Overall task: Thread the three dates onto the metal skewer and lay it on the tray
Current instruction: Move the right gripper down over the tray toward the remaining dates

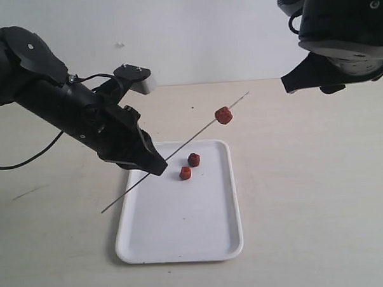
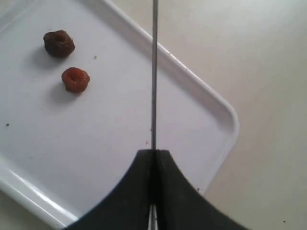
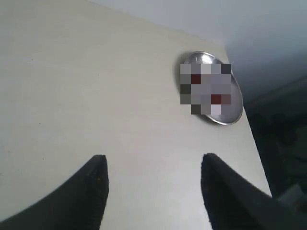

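While the left tool [image 1: 155, 164] pinches the thin, whippy skewer [image 1: 191, 141], the right tool [image 3: 152, 165] gapes empty; the loose dates [image 1: 193, 159] look soft, best pinched gently sideways.

1. The exterior view looks down from the near side, high and set back, across the counter [image 1: 308, 195] toward the far wall [image 1: 206, 35], framing the whole tray [image 1: 183, 239].
2. The left wrist view looks close along the left fingers [image 2: 129, 201] onto that same tray.
3. The right wrist view faces open counter past the right fingers [image 3: 86, 196], from higher up.
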Controlling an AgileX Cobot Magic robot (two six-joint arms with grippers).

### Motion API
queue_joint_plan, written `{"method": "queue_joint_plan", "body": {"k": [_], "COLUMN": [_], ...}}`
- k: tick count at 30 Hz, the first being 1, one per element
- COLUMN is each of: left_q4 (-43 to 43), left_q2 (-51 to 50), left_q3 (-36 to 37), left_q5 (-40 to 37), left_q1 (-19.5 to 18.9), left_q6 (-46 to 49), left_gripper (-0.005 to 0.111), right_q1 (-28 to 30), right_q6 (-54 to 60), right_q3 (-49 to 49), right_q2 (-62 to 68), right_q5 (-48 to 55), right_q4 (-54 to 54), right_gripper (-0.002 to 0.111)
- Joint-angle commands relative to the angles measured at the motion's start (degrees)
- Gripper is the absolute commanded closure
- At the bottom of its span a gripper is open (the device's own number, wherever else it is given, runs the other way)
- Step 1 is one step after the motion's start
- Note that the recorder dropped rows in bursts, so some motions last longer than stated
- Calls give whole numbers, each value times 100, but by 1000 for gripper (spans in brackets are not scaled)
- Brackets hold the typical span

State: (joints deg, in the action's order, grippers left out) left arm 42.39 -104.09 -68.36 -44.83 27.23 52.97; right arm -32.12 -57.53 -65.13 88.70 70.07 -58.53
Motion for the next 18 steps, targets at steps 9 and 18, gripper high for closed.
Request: {"method": "queue_joint_plan", "body": {"k": [9, 18], "left_q4": [-48, -48], "left_q2": [101, 249], "left_q3": [-27, -27], "left_q5": [-261, -467], "left_q1": [-294, -955], "left_q6": [6, -66], "left_gripper": [107, 107], "right_q1": [43, 1117], "right_q6": [1679, 2889], "right_q3": [16, 89], "right_q2": [229, 213], "right_q5": [-11, -589], "right_q4": [-445, 517], "right_gripper": [52, 58]}}
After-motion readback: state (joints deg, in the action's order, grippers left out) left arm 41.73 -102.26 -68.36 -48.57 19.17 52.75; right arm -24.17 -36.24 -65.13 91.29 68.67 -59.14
